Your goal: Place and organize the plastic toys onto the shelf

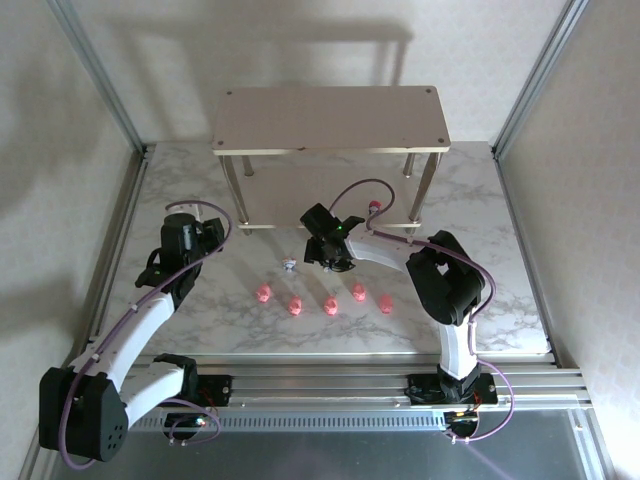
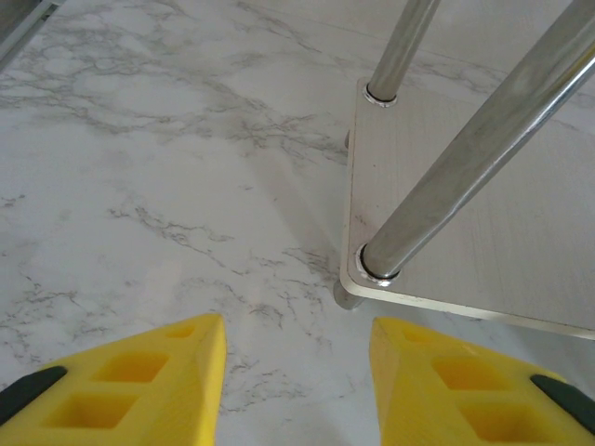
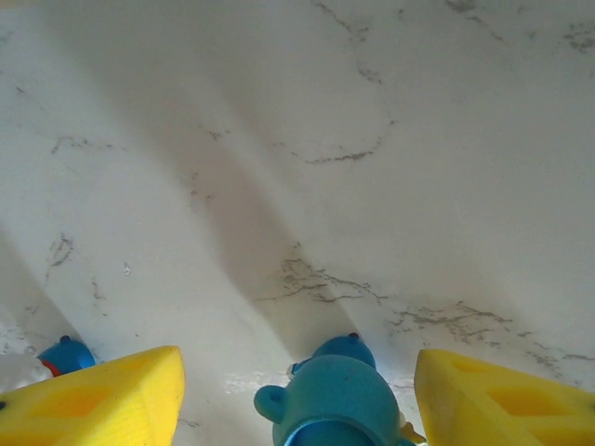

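The right gripper [image 1: 328, 256] hangs low over the marble tabletop [image 1: 480, 260] just in front of the shelf [image 1: 330, 118]. Its jaws are spread wide. In the wrist view its yellow fingers [image 3: 112, 395] straddle a blue-capped figurine [image 3: 327, 390], which stands between them with a clear gap on either side and is not gripped. A second blue-topped toy [image 3: 65, 355] peeks out from behind one finger.

From overhead, a small whitish figurine [image 1: 289, 265] stands just beside that claw, in front of the shelf. Five pink pig figurines [image 1: 331, 304] lie in a loose row farther out from the shelf, nearer the arm bases. A red-and-white figurine [image 1: 375, 207] shows at the shelf's lower tier, close to the right front leg. The shelf's top board is bare.

The left gripper [image 2: 297, 325] is also open and holds nothing. It hovers over the table at the shelf's front left corner. Its wrist camera looks onto the lower board [image 2: 483, 232] and a silver leg [image 2: 474, 149] that slants across the space beyond its fingers.
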